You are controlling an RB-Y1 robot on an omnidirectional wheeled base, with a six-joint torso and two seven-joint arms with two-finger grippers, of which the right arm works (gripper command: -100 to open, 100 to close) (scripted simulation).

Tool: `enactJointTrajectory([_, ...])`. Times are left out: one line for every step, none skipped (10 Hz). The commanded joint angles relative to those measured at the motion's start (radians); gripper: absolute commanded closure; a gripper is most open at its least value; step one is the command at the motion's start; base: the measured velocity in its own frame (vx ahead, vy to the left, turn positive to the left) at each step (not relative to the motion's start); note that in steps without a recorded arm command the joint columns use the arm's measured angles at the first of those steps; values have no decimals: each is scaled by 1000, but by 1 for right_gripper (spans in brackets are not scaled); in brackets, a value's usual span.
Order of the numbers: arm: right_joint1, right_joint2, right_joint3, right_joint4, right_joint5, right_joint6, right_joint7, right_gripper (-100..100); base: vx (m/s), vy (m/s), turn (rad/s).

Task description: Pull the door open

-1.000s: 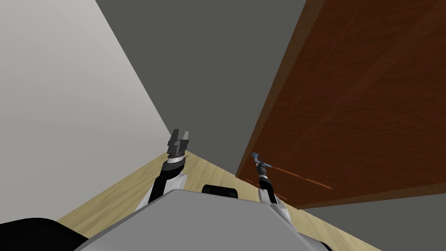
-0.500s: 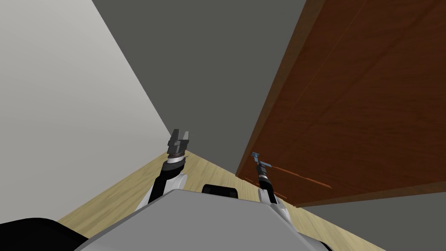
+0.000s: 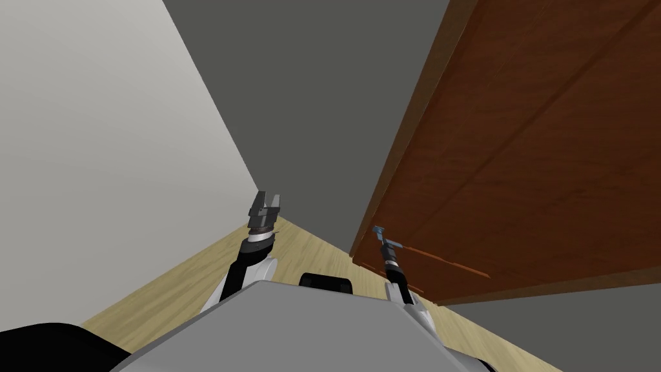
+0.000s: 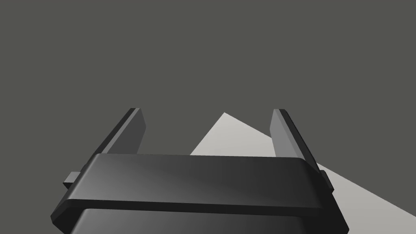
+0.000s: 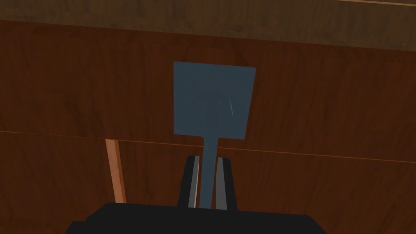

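While the tall, dark reddish-brown wooden door (image 3: 529,161) loomed on my right, it seemed to sit shut in its frame, so I judged it not yet swung and the pull not yet finished. Pale plank floor (image 3: 187,278) ran under the door's lower edge.

Well apart from the door, off its free edge, the left tool (image 3: 266,205) hung with its fingers spread and nothing between them. The right tool (image 5: 207,160) was right at the door's face, its two thin fingers clenched on the narrow stem of the blue-grey handle (image 5: 214,99), whose square plate lay flat on the door near the free edge.

To do this step well, I judged the clench had to be firm, since the stem was slim and the blades could slide along it. The pull should follow the door's arc about its hinges, not a straight line, with the wrist turning to keep in line with the stem. Backing the base away would probably serve better than bending the arm alone, and the left arm belonged clear of the swinging edge.
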Motion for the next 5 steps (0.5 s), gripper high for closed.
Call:
enactJointTrajectory([21, -9, 19, -15, 12, -8, -22, 100, -225, -56, 152])
enactJointTrajectory([27, -17, 30, -16, 18, -15, -36, 100, -235, -70, 129])
enactJointTrajectory([32, -24, 39, -17, 24, -22, -48, 100, -217, -55, 138])
enactJointTrajectory([39, -32, 51, -18, 30, -29, -62, 100, -229, -53, 139])
enactJointTrajectory([42, -36, 56, -19, 34, -33, -69, 100, -205, -57, 102])
